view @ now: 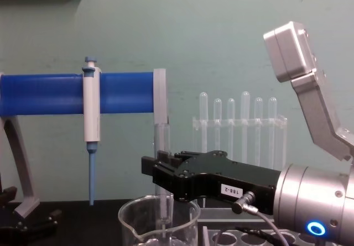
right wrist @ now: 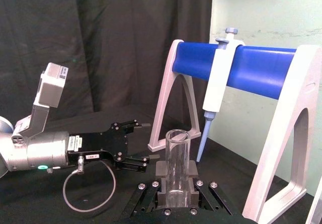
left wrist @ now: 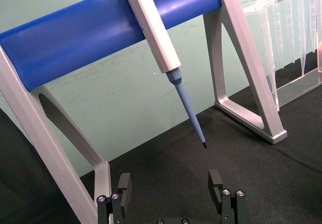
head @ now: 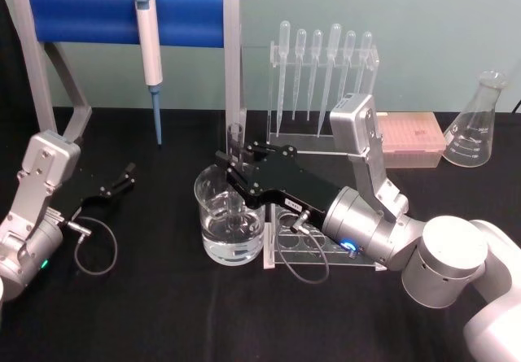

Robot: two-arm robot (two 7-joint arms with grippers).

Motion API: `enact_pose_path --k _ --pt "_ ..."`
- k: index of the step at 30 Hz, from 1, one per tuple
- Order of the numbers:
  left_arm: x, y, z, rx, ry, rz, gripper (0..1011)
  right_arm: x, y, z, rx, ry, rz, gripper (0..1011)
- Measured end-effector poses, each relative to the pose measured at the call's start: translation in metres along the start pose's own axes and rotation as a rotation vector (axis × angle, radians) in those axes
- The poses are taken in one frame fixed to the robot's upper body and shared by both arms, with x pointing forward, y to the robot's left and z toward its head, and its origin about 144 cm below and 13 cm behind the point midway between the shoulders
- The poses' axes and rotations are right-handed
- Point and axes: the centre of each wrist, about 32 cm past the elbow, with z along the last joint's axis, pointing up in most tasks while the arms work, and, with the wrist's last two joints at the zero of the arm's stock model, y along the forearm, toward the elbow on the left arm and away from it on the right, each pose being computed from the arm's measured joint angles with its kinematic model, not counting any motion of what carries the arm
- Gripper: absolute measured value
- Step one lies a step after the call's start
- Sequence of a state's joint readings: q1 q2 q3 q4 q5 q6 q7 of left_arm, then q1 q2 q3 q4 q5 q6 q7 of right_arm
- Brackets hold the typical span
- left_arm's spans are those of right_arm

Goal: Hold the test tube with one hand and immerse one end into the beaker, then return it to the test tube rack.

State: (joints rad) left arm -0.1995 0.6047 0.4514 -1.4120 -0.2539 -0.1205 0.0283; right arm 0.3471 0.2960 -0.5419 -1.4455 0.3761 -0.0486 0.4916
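Observation:
My right gripper (head: 234,167) is shut on the test tube (head: 236,138), a clear glass tube standing upright. The tube's lower end reaches down inside the beaker (head: 210,195), a wide glass vessel holding some water. From the chest, the tube (view: 162,141) runs through the black gripper (view: 161,171) into the beaker (view: 133,221). In the right wrist view the tube (right wrist: 177,153) sits clamped between the fingers (right wrist: 160,169). My left gripper (head: 122,179) rests open at the left, clear of the glassware, with its fingers (left wrist: 123,186) spread.
A blue-barred stand (head: 89,16) holds a hanging pipettor (head: 149,53) behind the beaker. A clear rack of plastic pipettes (head: 321,69) stands behind my right arm, a tube rack (head: 305,252) lies beneath it, and a pink box (head: 411,138) and conical flask (head: 476,126) sit at the far right.

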Motion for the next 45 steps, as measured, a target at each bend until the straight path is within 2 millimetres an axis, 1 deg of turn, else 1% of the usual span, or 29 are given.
enact_pose_path --k 45 --pt "0.0000 0.0000 0.0000 0.000 0.000 0.000 1000 0.0000 0.0000 0.0000 0.000 0.000 0.000 238"
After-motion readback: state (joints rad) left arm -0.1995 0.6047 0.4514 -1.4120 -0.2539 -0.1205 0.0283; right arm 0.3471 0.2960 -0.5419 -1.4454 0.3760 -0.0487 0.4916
